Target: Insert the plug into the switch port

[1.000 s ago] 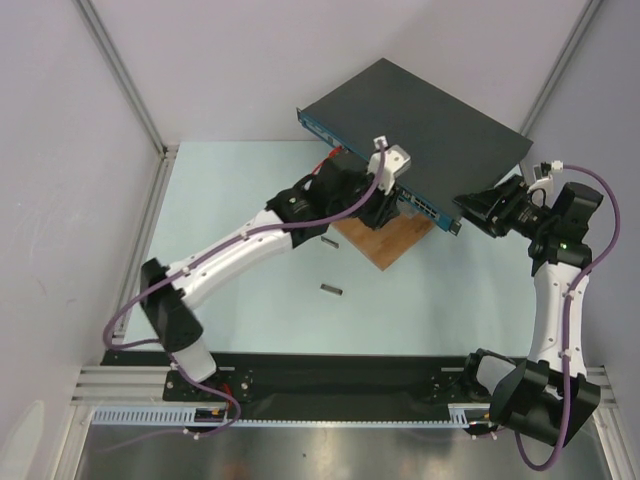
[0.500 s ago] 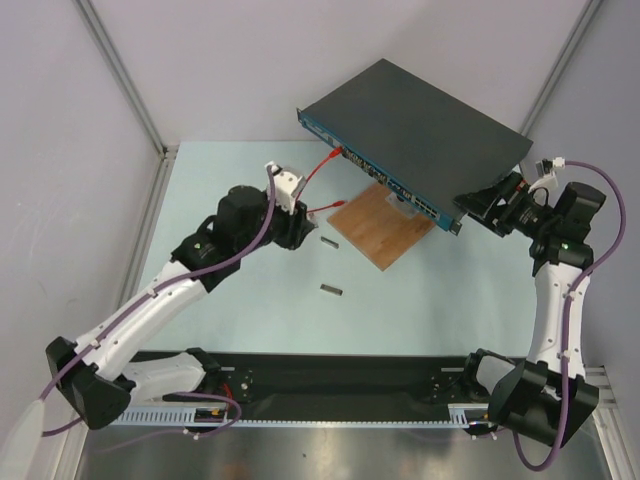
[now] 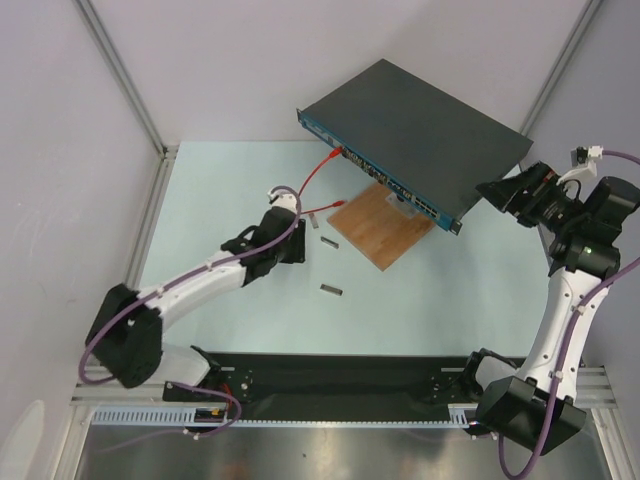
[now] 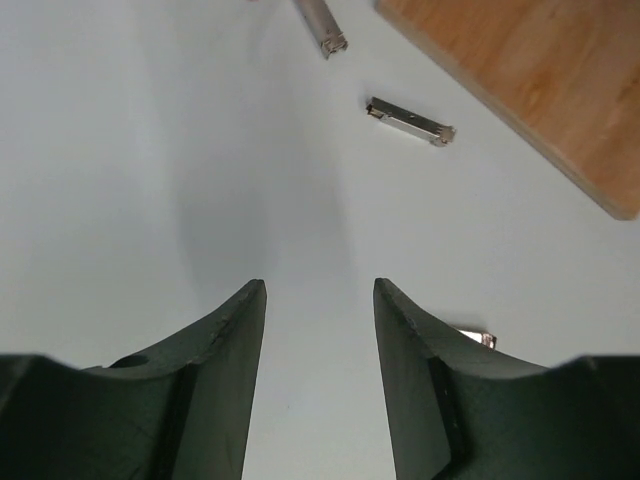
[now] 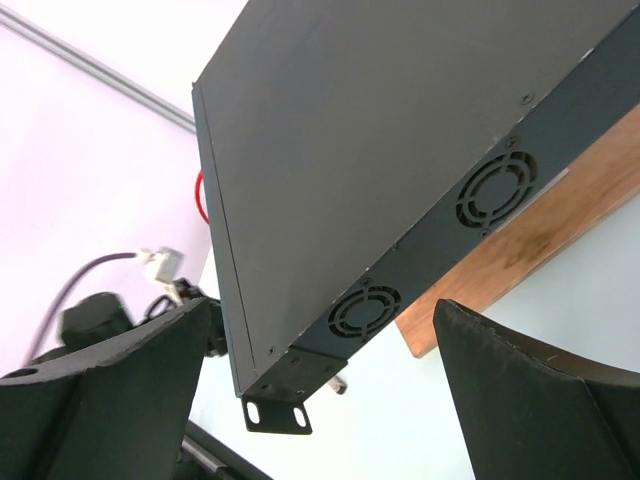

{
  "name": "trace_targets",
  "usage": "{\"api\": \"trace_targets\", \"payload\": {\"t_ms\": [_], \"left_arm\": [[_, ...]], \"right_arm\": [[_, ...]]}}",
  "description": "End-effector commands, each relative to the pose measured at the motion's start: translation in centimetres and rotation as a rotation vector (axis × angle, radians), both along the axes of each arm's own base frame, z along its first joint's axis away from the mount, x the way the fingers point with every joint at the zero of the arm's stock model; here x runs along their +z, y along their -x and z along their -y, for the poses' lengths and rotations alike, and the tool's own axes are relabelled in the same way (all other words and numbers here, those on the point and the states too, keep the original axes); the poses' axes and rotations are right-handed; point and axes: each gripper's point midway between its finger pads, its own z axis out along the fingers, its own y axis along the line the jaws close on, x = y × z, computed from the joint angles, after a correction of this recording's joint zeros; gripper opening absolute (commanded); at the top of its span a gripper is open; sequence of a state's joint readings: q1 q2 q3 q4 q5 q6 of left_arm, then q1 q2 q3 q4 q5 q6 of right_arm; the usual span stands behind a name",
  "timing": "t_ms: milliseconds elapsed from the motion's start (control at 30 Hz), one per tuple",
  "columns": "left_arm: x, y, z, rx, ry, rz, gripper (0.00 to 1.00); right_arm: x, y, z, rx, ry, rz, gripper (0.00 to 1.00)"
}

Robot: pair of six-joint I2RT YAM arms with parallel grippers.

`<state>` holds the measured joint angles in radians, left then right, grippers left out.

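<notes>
Both empty: left gripper parted, right gripper wide near switch.

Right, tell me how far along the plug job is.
Looks done: one end of the red cable meets the blue front of the switch, though seating is too small to confirm. In hand: nothing; left claw and right claw are both open and empty. Left: at most a check.

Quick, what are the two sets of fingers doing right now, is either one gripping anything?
Left gripper: open, holding nothing.
Right gripper: open wide, holding nothing.
</notes>
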<state>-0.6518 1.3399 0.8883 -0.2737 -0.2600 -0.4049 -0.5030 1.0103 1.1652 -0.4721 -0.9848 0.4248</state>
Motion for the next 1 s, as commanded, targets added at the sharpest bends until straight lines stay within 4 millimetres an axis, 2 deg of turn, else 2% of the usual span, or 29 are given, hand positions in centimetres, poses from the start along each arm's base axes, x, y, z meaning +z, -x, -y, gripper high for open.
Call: {"api": "trace_targets", "payload": {"t_ms": [0,100,167,233,267,300,333,367,400,467,500,533,600,633,700,733,767,967], "left_arm": [[1.1,-3.5,1.6,0.112,0.102,0.061,0.52],[-1.7,-5.0,3.0,0.108,0.095,0.03,0.51],[-1.7,-6.4,3.7,0.114,0.092,0.053,0.49],[-2.9,-7.7,4.2,0.118,0.076,0.059,0.49],[-2.5,-8.8,4.4,0.132,0.08,0.075,0.48],[-3.9,-9.2,4.5,0.138,0.061,0.051,0.48],[-3.5,-10.1,4.9,0.145,0.069,0.063,0.47],[-3.8,-10.9,4.6,0.162,0.06,0.065,0.47],[-4.9,-11.3,4.5,0.17,0.045,0.048,0.47],[-4.5,-12.8,4.6,0.183,0.049,0.065,0.46],[-5.4,-13.2,4.5,0.185,0.026,0.058,0.46],[-4.8,-14.0,4.8,0.185,0.033,0.073,0.47],[-6.0,-14.6,4.4,0.189,-0.008,0.062,0.47],[-5.4,-15.3,4.7,0.188,-0.006,0.074,0.47],[-6.8,-15.4,4.3,0.193,-0.052,0.04,0.46],[-6.6,-15.7,4.4,0.197,-0.054,0.042,0.46],[-7.4,-15.5,4.3,0.201,-0.07,0.018,0.45],[-8.8,-15.5,4.2,0.217,-0.102,-0.03,0.43]], "right_arm": [[1.3,0.1,0.8,-0.034,0.051,0.027,1.0],[1.0,0.0,1.3,-0.053,0.04,0.009,1.0],[0.9,0.0,1.5,-0.059,0.046,0.009,1.0],[0.6,0.0,1.6,-0.062,0.052,-0.001,1.0],[0.4,-0.1,1.8,-0.063,0.061,-0.002,1.0],[0.3,-0.1,1.9,-0.066,0.062,-0.009,1.0],[0.2,-0.1,2.1,-0.07,0.063,-0.013,1.0],[0.2,-0.1,2.2,-0.071,0.062,-0.017,1.0],[0.1,-0.2,2.3,-0.069,0.061,-0.024,1.0],[-0.1,-0.2,2.5,-0.07,0.058,-0.031,1.0],[-0.1,-0.2,2.6,-0.07,0.061,-0.031,1.0],[-0.3,-0.2,2.6,-0.068,0.059,-0.034,1.0],[-0.4,-0.2,2.7,-0.069,0.058,-0.037,1.0],[-0.5,-0.2,2.8,-0.071,0.059,-0.039,1.0],[-0.7,-0.2,3.0,-0.073,0.056,-0.045,1.0],[-0.8,-0.2,3.1,-0.074,0.057,-0.046,1.0],[-0.8,-0.2,3.2,-0.077,0.057,-0.047,1.0],[-0.7,-0.1,3.7,-0.085,0.062,-0.044,1.0]]}}
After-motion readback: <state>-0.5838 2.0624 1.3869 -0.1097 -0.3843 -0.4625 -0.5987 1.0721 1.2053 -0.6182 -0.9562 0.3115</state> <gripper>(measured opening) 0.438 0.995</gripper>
